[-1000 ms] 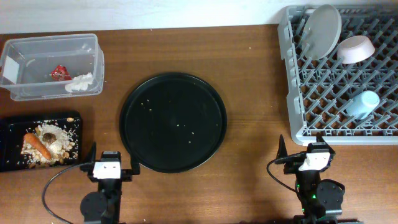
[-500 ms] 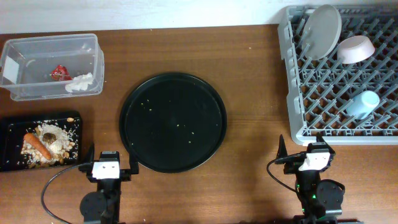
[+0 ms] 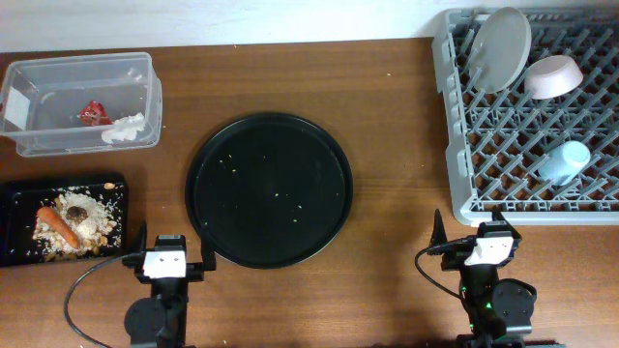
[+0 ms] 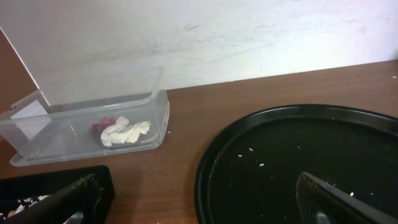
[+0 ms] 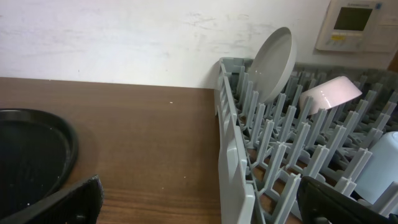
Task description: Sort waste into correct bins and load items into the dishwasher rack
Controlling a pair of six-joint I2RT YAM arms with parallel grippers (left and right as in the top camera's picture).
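left pincer and right pincer both apart, gripping nothing, at near tabletop edge.
plate, bowl, cup in rack, far right; wrapper, tissue in tub, far left; carrot, lump, crumbs in black tray by left pincer; round tray between.

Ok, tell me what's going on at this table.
Nothing is being handled. The left end effector and right end effector sit at the near edge of the table, open and empty. The plate, bowl and cup stand in the dishwasher rack. The red wrapper and tissue lie in the clear tub. The carrot and crumbs lie in the black rectangular tray. The round tray is almost bare. No chopsticks are in view.
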